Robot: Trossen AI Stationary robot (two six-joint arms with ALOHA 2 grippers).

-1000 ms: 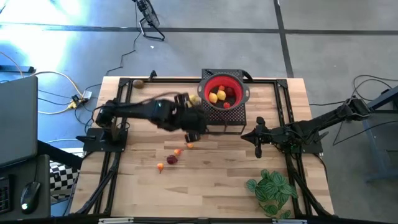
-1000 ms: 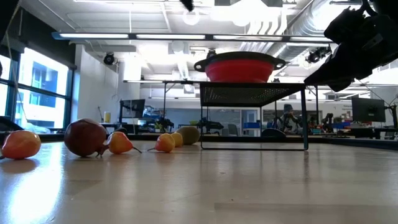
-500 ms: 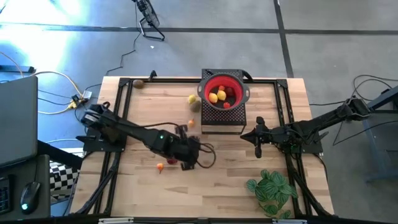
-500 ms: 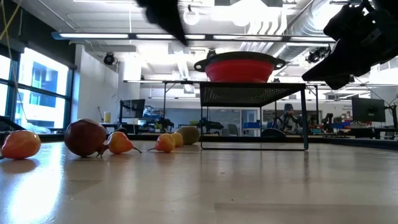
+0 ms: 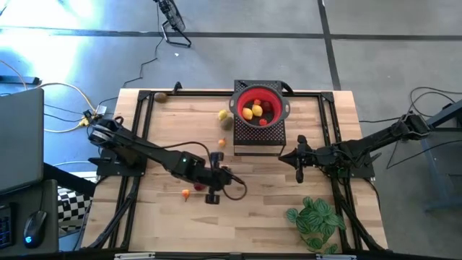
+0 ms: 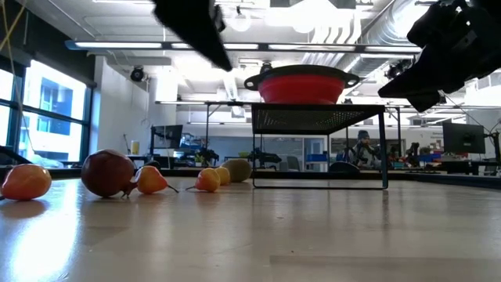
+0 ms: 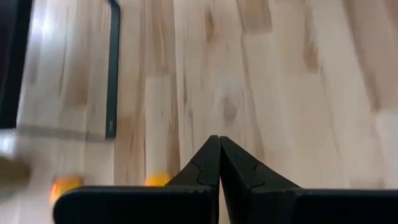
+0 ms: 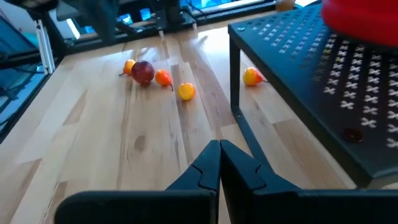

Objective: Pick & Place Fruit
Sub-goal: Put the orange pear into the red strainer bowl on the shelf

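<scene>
Several small fruits lie on the wooden table: an orange one (image 5: 186, 193), a dark red one (image 5: 198, 187) half under my left arm, another orange one (image 5: 221, 143) and a yellowish one (image 5: 224, 114). The low view shows them in a row, the dark red one (image 6: 108, 173) among them. More fruit sits in the red bowl (image 5: 278, 105) on the black rack (image 5: 258, 144). My left gripper (image 5: 220, 184) hangs shut and empty above the table by the dark red fruit, slanting down. My right gripper (image 5: 299, 162) waits shut right of the rack.
A green leafy plant (image 5: 315, 220) lies at the table's near right. A brownish fruit (image 5: 162, 97) rests near the far left corner. Black frame rails (image 5: 137, 166) run along both sides of the table. Bare wood lies at the near middle.
My left gripper has swung from beside the rack toward the table's near edge and sunk lower, tipping further downward. It stays shut, and it now covers two orange fruits. No fruit has moved.
</scene>
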